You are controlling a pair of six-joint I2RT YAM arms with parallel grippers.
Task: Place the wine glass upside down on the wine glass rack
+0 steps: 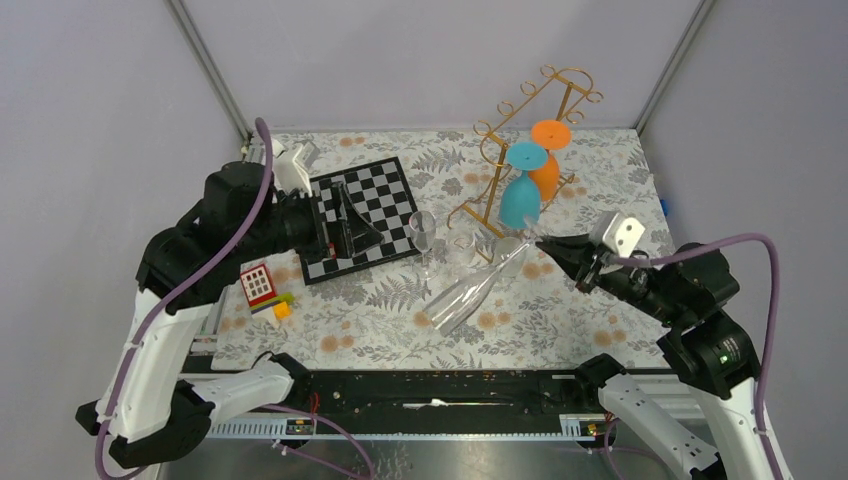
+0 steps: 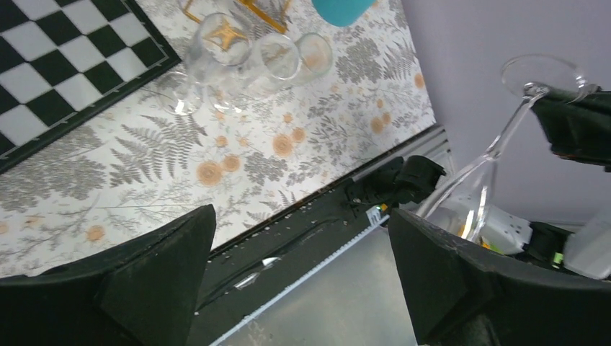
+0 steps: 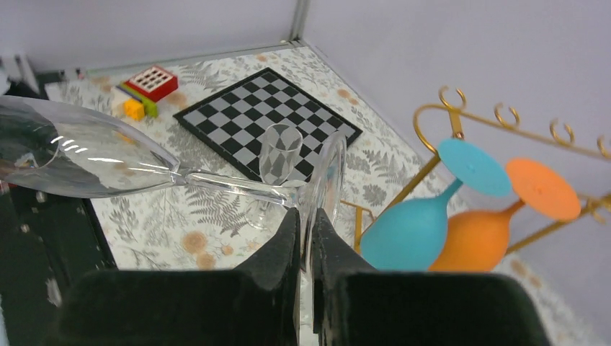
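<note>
You have the wine glass [image 1: 470, 290], a clear tall flute, held by its foot in the closed right gripper [image 1: 545, 243]. It lies tilted above the table [image 1: 560, 320], bowl pointing toward the near left and foot toward the rack [image 1: 567, 70], which stands just beyond at the far right. A teal glass [image 1: 520, 200] and an orange glass [image 1: 547, 170] already hang bowl-down on the rack's rails. The left gripper [image 1: 350, 232] hangs wide open over the chessboard [image 1: 385, 190], holding nothing. Two small tumblers [image 1: 422, 232] stand between the chessboard and the rack. Judge the wine glass as light, rigid, slick and easily broken, with the thin stem its weakest part. The pinch on the flat foot leaves the long bowl hanging far out from the grip, so it may swing or slip if you move sharply. The foot is also the part that must slide between the rails, so a hold low on the stem or by the bowl would suit the hanging step better. The top view alone gives you the whole layout and the gap between foot and rack. The right wrist view alone shows the fingers [image 3: 284, 252] pressed on either face of the foot disc, seen edge-on, with the stem running off to the left. The left wrist view shows the wine glass from the side, lifted and slanting, and that gripper's own jaws spread with nothing between them.
</note>
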